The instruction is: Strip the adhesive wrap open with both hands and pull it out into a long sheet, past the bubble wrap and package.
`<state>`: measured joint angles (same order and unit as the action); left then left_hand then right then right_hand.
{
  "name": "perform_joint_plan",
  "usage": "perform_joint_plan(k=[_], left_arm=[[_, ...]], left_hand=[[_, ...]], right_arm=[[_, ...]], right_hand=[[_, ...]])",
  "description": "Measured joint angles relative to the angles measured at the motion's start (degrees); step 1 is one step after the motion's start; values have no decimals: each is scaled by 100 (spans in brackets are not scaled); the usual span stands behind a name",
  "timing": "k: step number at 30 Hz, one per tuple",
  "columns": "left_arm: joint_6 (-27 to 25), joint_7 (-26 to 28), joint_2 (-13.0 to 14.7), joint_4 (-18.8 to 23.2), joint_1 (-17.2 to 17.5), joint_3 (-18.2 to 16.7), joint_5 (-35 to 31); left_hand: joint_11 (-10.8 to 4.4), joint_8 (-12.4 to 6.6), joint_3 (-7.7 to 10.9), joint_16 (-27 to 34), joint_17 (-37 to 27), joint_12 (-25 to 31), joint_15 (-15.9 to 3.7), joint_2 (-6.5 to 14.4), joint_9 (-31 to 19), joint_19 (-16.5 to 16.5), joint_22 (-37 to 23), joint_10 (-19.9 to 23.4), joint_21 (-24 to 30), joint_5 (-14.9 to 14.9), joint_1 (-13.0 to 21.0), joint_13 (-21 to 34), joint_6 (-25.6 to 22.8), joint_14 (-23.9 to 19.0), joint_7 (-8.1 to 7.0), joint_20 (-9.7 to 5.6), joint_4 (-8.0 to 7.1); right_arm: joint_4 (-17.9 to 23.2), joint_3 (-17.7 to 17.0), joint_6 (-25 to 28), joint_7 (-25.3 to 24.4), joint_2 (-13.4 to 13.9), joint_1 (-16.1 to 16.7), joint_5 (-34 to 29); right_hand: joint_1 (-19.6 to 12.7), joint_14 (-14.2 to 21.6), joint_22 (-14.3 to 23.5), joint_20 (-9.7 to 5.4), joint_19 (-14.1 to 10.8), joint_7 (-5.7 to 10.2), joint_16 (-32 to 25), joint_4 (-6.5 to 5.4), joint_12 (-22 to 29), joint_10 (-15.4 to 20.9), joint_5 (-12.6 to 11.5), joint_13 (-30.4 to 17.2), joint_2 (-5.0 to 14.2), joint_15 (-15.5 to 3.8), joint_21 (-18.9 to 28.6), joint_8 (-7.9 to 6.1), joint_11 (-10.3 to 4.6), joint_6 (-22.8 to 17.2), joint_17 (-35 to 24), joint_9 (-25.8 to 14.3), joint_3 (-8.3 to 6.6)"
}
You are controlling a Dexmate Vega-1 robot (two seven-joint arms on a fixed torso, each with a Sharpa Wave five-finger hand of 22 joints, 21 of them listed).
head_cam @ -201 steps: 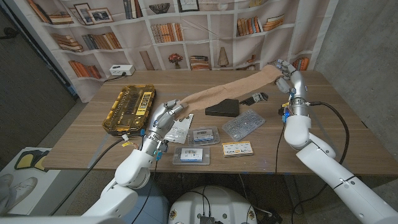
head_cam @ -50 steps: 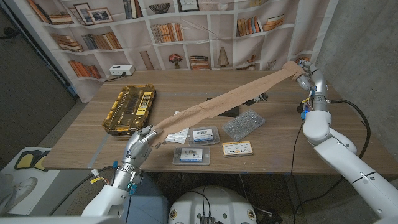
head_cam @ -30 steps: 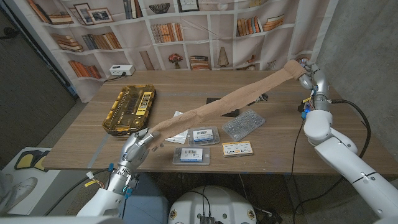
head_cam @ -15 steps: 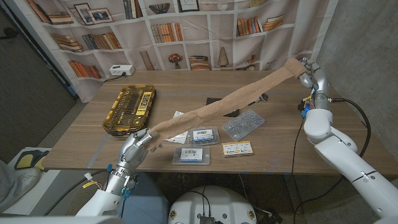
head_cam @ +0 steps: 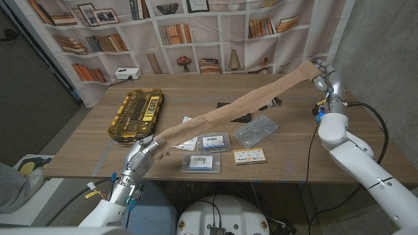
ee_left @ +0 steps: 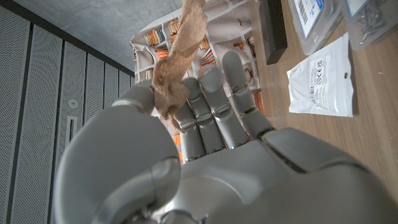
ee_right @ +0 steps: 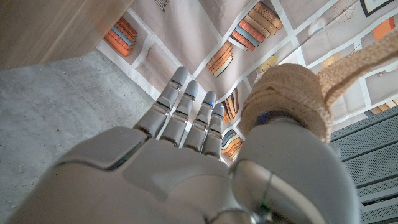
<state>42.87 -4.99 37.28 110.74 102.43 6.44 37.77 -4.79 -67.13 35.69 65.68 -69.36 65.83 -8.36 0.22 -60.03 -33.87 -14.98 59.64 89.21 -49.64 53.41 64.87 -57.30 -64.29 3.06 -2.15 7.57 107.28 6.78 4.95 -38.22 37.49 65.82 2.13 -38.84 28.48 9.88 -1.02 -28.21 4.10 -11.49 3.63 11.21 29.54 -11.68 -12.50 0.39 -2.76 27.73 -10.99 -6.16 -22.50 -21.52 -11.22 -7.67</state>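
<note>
head view: long tan adhesive wrap stretched in the air above the surface, from the near left edge up to the far right corner. left robot hand at the near edge, pinching the loose end. right robot hand raised at the far right, holding the roll end. under the strip: a dark package, a clear bubble wrap bag, small label boxes. yellow tool case well apart on the left.

left wrist view: bunched end of the wrap squeezed between the thumb and the fingers of the left robot hand. other fingers straight, not curled. white packet lying flat on the wood nearby. only a small bit of wrap caught, so not a strong hold, most likely.

right wrist view: roll of wrap sitting against the thumb side of the right robot hand, with a strip leading off it. fingers straight and up. held there, but how tightly, cannot tell.

could go wrong: more pulling may slip the thin end out of the left pinch, and then the strip would drop onto the boxes and stick. pulling too hard may tear it or yank the roll free. letting it go slack may make it fold and stick to itself.
</note>
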Motion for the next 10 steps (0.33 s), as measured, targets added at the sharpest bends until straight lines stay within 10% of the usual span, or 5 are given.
perform_joint_plan(k=[10], left_arm=[[-37, 0, -14, -7, -75, 23, -11]], left_hand=[[0, 0, 27, 0, 0, 0, 0, -8, 36, 0, -3, 0, 0, 1, -21, -1, 0, 0, -1, 0, 27]], right_arm=[[-49, 9, 7, 0, 7, -44, 22]], right_hand=[[0, 0, 0, 0, 0, 0, 0, 32, 0, 0, 0, 0, 0, 0, -17, -6, 0, 0, 0, 0, 32]])
